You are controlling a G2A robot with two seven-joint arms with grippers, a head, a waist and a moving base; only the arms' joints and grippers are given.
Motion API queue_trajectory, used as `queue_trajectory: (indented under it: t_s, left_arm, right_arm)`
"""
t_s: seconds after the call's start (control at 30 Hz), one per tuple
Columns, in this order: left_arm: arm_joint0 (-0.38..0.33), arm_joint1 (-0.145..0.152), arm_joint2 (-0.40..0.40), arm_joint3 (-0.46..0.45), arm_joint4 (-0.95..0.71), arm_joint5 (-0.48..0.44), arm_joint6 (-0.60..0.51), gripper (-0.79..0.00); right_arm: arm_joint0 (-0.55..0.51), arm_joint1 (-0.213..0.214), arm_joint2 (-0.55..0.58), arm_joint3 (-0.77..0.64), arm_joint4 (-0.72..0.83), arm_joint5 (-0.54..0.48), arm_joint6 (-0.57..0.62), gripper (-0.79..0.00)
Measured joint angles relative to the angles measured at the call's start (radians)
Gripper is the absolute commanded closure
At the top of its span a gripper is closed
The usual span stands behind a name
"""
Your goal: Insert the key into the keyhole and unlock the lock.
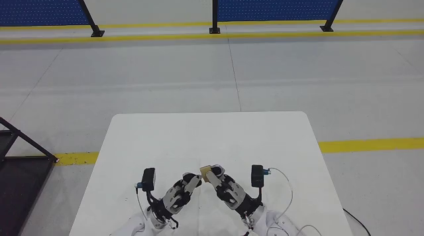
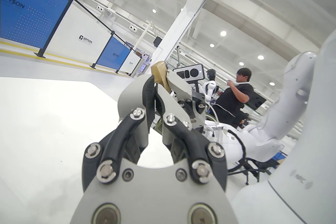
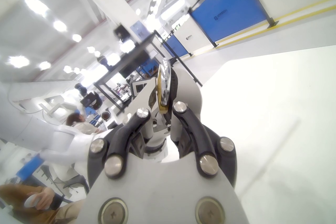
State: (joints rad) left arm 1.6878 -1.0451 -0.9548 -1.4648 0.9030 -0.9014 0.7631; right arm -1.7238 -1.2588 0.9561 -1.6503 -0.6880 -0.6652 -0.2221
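Near the front edge of the table [image 1: 199, 136], the two arms meet tip to tip with the lock [image 1: 207, 170] between them, held up off the surface.

On the left, the left pincer [image 2: 155, 89] has its fingers drawn close together, the black pads [image 2: 148, 93] almost meeting, and its tips sit right against the brass body of the lock. What it pinches is too thin or too hidden to make out. Going by the task it should be the key, but neither blade nor bow can be picked out.

On the right, the right pincer [image 3: 166, 89] is clamped on the lock. The chrome shackle and a brass edge of the body stand edge-on between its fingers.

As for progress, the early part looks done. The lock is lifted and steadied in one pincer, and the other has been brought up to it. The keyhole is hidden behind the fingers, so it cannot be told whether the key has entered it, is only at its mouth, or is there at all. Nothing shows the shackle sprung free, so I judge the lock not yet opened. What seems left is seating the key fully, turning it, and letting the shackle release while the right pincer keeps the body steady.
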Motion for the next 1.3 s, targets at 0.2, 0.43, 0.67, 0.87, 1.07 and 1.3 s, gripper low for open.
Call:
queue_trajectory:
  t_s: [0.2,0.43,0.67,0.87,1.07,1.3]
  left_arm:
    - [-0.004,-0.013,0.003,0.011,0.091,0.066,0.069,0.000]
    - [0.002,-0.025,0.007,0.019,0.239,0.203,0.185,0.000]
    - [-0.008,-0.040,0.022,0.048,0.382,0.380,0.314,0.000]
    - [-0.026,-0.056,0.040,0.089,0.471,0.565,0.412,0.000]
    - [-0.046,-0.072,0.059,0.126,0.511,0.673,0.464,0.000]
    - [-0.055,-0.079,0.054,0.144,0.558,0.772,0.478,0.000]
  right_arm:
    - [0.002,0.001,-0.002,-0.001,-0.004,0.006,0.003,0.000]
    - [0.001,0.001,-0.004,-0.002,-0.003,0.010,0.003,0.000]
    - [0.001,0.002,-0.005,-0.003,-0.006,0.013,0.000,0.000]
    - [0.001,0.003,-0.006,-0.003,-0.005,0.018,-0.001,0.000]
    - [0.004,0.003,-0.008,-0.003,-0.005,0.022,0.003,0.000]
    - [0.006,0.004,-0.012,-0.002,-0.005,0.026,0.006,0.000]
